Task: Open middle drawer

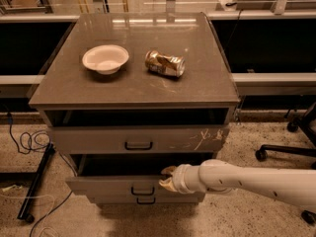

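At the top edge of the partly open middle drawer [103,186] rests the gripper [168,177]; whether it clamps there I cannot tell, so a pull may slip off.

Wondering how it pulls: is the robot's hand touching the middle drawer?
Cannot tell. The camera view shows the hand at the top edge of the partly open middle drawer, but neither contact nor gap shows plainly.

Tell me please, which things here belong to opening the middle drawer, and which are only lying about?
Belong: middle drawer, partly out; tool at its top edge.
Lying about: white bowl, dented can, both on the cabinet top.
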`<control>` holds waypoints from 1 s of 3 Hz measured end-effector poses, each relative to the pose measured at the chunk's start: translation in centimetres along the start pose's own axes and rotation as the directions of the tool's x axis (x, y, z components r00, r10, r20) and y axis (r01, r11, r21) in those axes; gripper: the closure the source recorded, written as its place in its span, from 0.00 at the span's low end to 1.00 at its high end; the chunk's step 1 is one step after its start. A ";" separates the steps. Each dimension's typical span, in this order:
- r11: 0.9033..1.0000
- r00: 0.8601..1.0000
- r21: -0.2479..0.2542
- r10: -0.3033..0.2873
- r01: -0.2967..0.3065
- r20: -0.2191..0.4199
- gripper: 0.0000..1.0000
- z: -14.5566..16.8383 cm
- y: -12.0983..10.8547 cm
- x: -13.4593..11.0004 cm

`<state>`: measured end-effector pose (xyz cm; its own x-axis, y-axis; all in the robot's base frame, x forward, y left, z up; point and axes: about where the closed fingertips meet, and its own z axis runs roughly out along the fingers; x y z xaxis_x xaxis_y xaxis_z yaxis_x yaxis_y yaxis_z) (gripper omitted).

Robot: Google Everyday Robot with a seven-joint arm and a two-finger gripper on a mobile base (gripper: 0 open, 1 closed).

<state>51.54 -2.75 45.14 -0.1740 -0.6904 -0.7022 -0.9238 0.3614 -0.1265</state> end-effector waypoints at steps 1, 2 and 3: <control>1.000 1.000 0.000 0.000 0.000 0.000 0.34 0.0 0.0 0.0; 1.000 1.000 0.000 0.000 0.000 0.000 0.11 0.0 0.0 0.0; 1.000 1.000 -0.006 0.001 -0.001 -0.003 0.00 0.4 0.4 0.4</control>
<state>51.27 -2.60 44.55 -0.1757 -0.6917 -0.7005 -0.9255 0.3585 -0.1219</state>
